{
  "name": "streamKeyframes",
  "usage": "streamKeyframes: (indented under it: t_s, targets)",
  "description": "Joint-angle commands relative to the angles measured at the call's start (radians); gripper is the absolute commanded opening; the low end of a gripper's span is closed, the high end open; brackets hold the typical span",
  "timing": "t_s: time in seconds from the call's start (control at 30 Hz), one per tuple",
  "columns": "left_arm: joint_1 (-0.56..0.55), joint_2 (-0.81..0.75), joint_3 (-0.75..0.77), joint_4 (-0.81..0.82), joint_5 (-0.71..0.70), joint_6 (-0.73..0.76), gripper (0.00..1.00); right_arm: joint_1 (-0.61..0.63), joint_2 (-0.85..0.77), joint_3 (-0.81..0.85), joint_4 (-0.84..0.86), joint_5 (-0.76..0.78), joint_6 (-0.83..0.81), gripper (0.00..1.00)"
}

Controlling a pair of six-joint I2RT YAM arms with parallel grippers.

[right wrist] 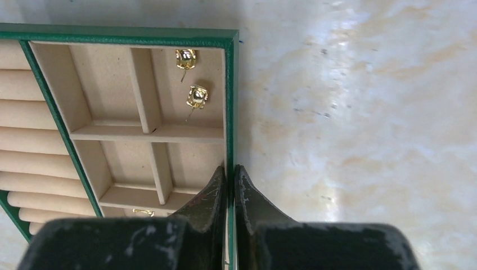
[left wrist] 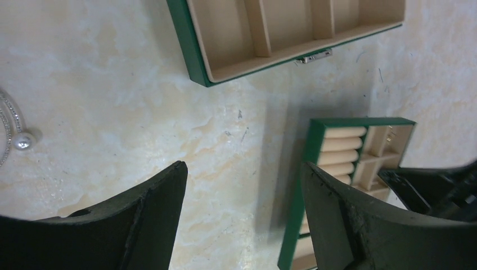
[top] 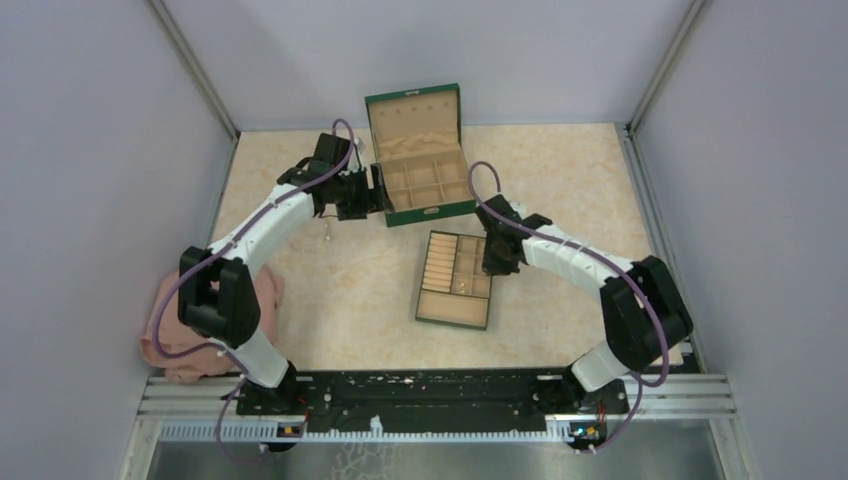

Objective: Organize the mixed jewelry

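Your left hand [left wrist: 243,169] hangs over the bench [top: 330,300] with its two fingers spread wide and nothing between them, just beside the left wall of the open green box [top: 430,212]. At the left edge of that hand's wrist view, a silvery chain [left wrist: 10,126] with a round pale bead lies on the bare bench, apart from both the box and the tray [top: 452,322]. The flat, divided tray sits just in front of the box, and your right hand [right wrist: 230,171] is at its right edge. That hand's fingers are pressed together astride the tray's green side wall, pinching the rim. Two gold earrings [right wrist: 197,97] lie in the tray's corner compartment next to that wall, near each other but not touching. You can see a third gold piece [right wrist: 143,212] in a compartment nearer the fingers, partly hidden by one of them
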Motion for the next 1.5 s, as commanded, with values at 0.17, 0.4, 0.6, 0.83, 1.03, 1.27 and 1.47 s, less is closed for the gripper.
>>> streamKeyframes:
  t_s: [0.17, 0.4, 0.6, 0.83, 1.03, 1.27, 1.47]
  targets:
    - [0.019, 0.063, 0.069, 0.035, -0.021, -0.038, 0.8, -0.02, -0.078, 0.245, -0.314, 0.034, 0.055, 0.0]
    - [0.056, 0.051, 0.083, 0.021, -0.003, -0.063, 0.8, -0.022, 0.0, 0.471, -0.41, 0.099, 0.208, 0.0]
    - [0.076, -0.025, 0.055, -0.024, -0.077, -0.106, 0.8, -0.025, 0.217, 0.748, -0.559, 0.156, 0.468, 0.0]
    - [0.076, -0.171, -0.041, -0.002, -0.179, -0.154, 0.8, -0.073, 0.578, 1.31, -0.9, 0.127, 0.767, 0.0]
    - [0.076, -0.211, -0.038, -0.032, -0.216, -0.128, 0.81, -0.097, 0.591, 1.207, -0.778, 0.048, 0.98, 0.0]
    - [0.076, -0.241, -0.07, -0.032, -0.203, -0.131, 0.81, -0.095, 0.641, 1.243, -0.756, 0.043, 1.081, 0.0]
    - [0.076, -0.246, -0.074, -0.033, -0.196, -0.123, 0.81, -0.07, 0.709, 1.324, -0.774, 0.033, 1.144, 0.0]
